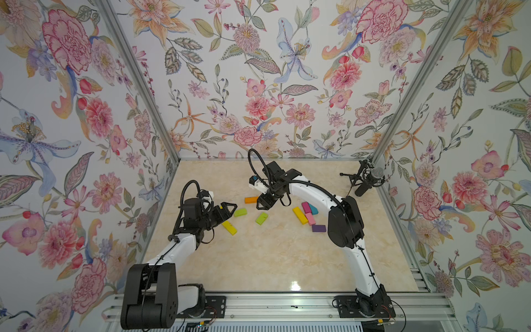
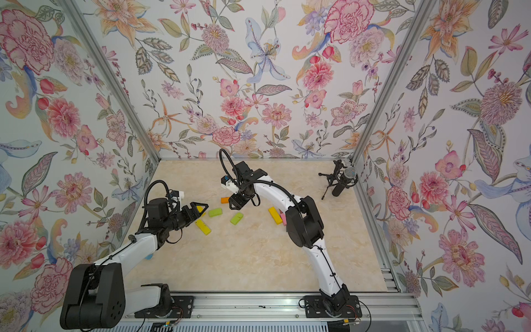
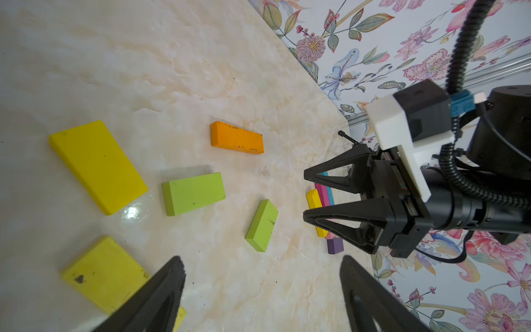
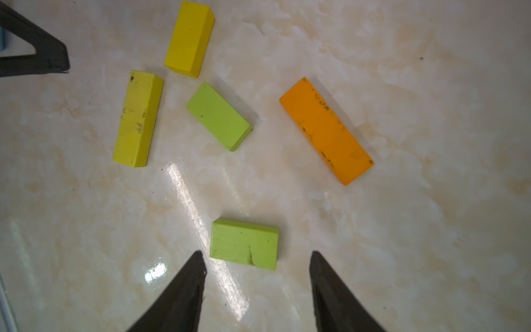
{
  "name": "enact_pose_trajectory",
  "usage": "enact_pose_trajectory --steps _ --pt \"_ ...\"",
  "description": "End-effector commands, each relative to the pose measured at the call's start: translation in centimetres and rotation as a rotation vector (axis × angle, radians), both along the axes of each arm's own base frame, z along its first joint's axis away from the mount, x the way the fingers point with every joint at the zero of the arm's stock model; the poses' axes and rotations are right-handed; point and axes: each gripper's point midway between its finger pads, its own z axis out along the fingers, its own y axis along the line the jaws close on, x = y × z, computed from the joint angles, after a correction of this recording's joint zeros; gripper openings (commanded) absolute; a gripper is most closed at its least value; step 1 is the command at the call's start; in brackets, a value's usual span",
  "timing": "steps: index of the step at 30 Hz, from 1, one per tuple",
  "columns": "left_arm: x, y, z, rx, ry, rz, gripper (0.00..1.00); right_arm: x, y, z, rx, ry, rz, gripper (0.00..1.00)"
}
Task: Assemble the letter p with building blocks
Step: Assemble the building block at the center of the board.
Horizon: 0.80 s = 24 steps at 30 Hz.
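While the painted building blocks [image 1: 251, 199] lie scattered flat on the marbled worktop [image 1: 273, 258], we poise our right hand [image 3: 305, 195], spread and empty, just beside a lime-green rectangular block [image 4: 244, 243], likely to pinch it, our left hand [image 3: 261, 258] also spread near the yellow blocks [image 3: 97, 166].

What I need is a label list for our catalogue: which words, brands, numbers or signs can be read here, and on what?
No text can be read in any view.
Orange block: dark scuffs only, no letters.
Microphone: any brand is too small to read.
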Motion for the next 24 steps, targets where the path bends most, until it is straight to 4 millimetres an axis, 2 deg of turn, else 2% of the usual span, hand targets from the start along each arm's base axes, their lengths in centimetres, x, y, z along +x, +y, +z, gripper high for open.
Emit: enact_pose_trajectory --steps 1,2,3,6,8,12,13,15,19,24 --pt "0.7 -1.1 0.6 0.123 -0.031 -0.031 0.79 -2.1 -1.7 -0.3 0.018 0.220 -0.314 0.27" --pt "0.9 -1.5 0.2 0.159 -0.025 -0.043 0.74 -2.6 -2.0 -0.7 0.019 0.244 -0.357 0.22" --pt "1.1 -1.8 -0.1 0.185 -0.019 -0.058 0.67 -3.0 -2.2 -1.0 0.026 0.258 -0.386 0.13" --pt "1.6 -3.2 -1.9 0.194 0.020 -0.124 0.46 -3.6 -2.7 -1.5 0.061 0.252 -0.471 0.07" --pt "1.9 -4.1 -3.0 0.193 0.048 -0.165 0.35 -4.0 -2.9 -1.9 0.084 0.260 -0.503 0.02" --pt "1.9 -6.0 -4.6 0.211 0.071 -0.220 0.23 -4.6 -2.6 -3.2 0.095 0.300 -0.525 0.00" --pt "1.7 -6.3 -6.0 0.220 0.106 -0.232 0.19 -4.7 -2.3 -3.5 0.095 0.305 -0.519 0.00" --pt "1.4 -6.9 -6.8 0.223 0.121 -0.251 0.10 -4.6 -1.9 -4.0 0.091 0.306 -0.518 0.00" --pt "1.1 -8.1 -7.0 0.227 0.118 -0.276 0.06 -3.9 -2.0 -5.0 0.076 0.297 -0.538 0.00" --pt "1.3 -8.6 -8.4 0.260 0.145 -0.281 0.03 -3.4 -2.6 -6.0 0.062 0.305 -0.564 0.00"
